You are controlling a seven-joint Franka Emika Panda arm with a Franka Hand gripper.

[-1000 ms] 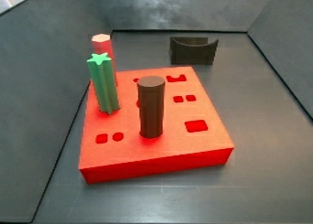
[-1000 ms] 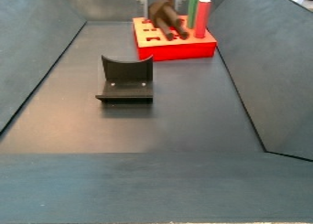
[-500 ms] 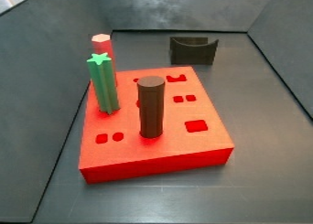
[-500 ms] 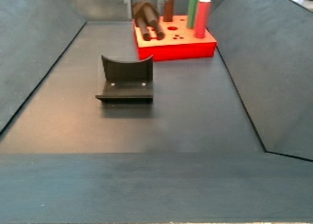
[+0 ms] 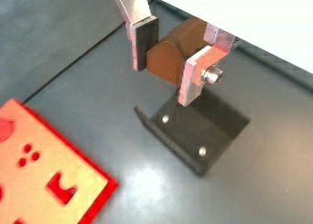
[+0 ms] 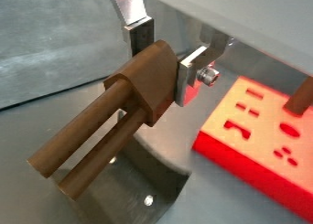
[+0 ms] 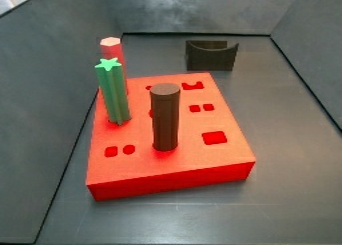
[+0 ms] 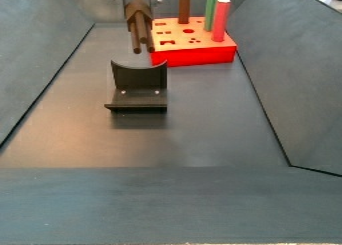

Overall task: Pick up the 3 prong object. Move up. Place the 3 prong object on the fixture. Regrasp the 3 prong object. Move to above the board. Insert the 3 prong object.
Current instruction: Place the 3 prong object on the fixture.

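Note:
My gripper (image 5: pixel 169 61) is shut on the 3 prong object (image 5: pixel 169 56), a reddish-brown piece held between the silver fingers. In a wrist view its prongs (image 6: pixel 86 141) point away from the gripper (image 6: pixel 166 65). The dark grey fixture (image 5: pixel 196 132) lies just below the held piece; it also shows in a wrist view (image 6: pixel 153 186). In a side view the gripper (image 8: pixel 138 1) holds the 3 prong object (image 8: pixel 136 27) above and just behind the fixture (image 8: pixel 136 87). The red board (image 8: pixel 194 47) lies beyond. In a side view the fixture (image 7: pixel 211 55) stands behind the board (image 7: pixel 201 154).
On the board stand a green star-topped post (image 7: pixel 114 89), a tall dark brown cylinder (image 7: pixel 164 117) and a pink-topped peg (image 7: pixel 110 47). Sloping grey walls close in the floor on both sides. The board's corner shows in both wrist views (image 5: pixel 43 168) (image 6: pixel 263 127).
The gripper has carried the 3 prong object away from above the board to over the fixture, and a little lower. The board and fixture have not moved.

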